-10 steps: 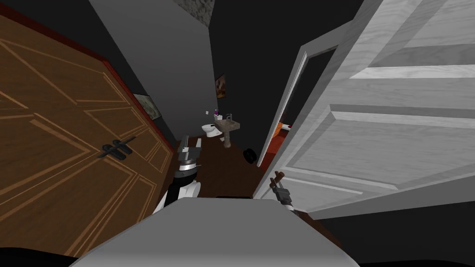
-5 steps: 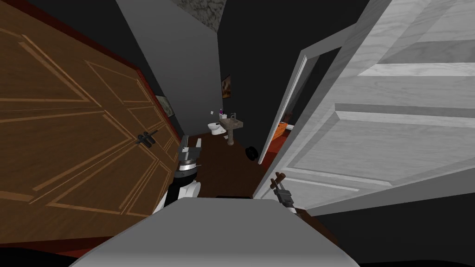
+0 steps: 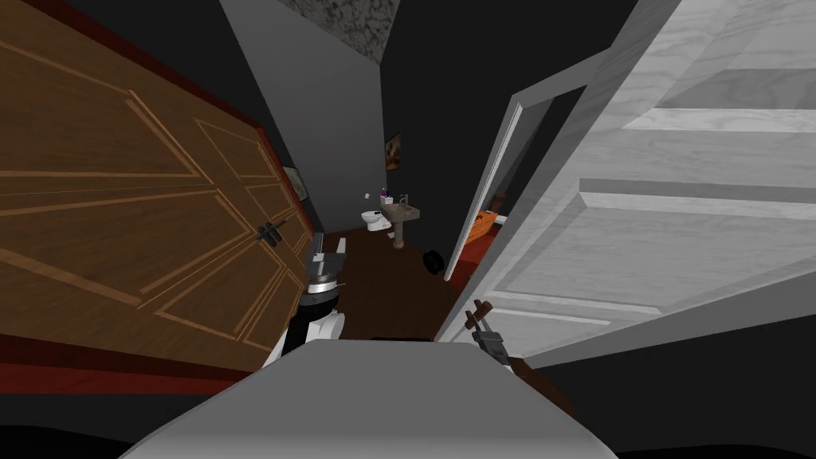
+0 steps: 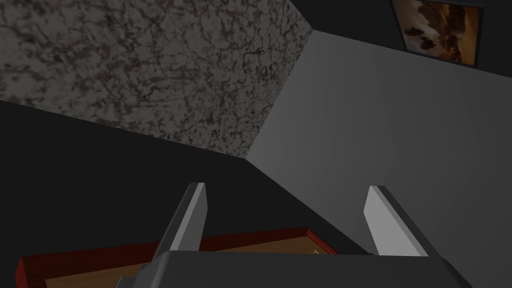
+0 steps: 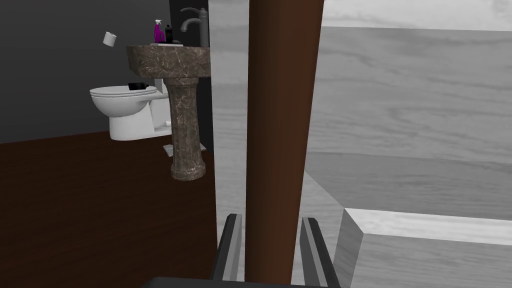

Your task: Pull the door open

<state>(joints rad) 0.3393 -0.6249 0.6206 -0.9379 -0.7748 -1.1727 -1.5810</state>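
Right gripper (image 5: 271, 220): fingers closed in on the dark brown handle (image 5: 282, 125), one blade pressing each side, nothing else in the grasp. The handle is a straight bar. Its long axis runs upright across the gripper between the fingers, so you hold it across, not lengthwise. The bar sits on the white panelled door (image 3: 677, 239), which lies on your right in the head view, its leaf already standing well off its frame (image 3: 510, 159). Judgement: partly open, with swing left to make. The door face lies just beside the bar on one side. Past the door's edge on the other side are the sink (image 5: 187, 115) and the toilet (image 5: 125, 107), close together across the dark floor. The coming pull turns on this: the handle is in the right gripper at the door's free edge, so draw back toward the body and follow the arc about the hinge. A straight pull may let the bar slip out past the fingertips. Left gripper (image 4: 286, 187): fingers wide apart, holding nothing, raised by the brown door (image 3: 119, 223) on your left, well apart from the handle. Writing: none readable. The purple bottle (image 5: 159, 31) on the toilet tank is too small to show a label.
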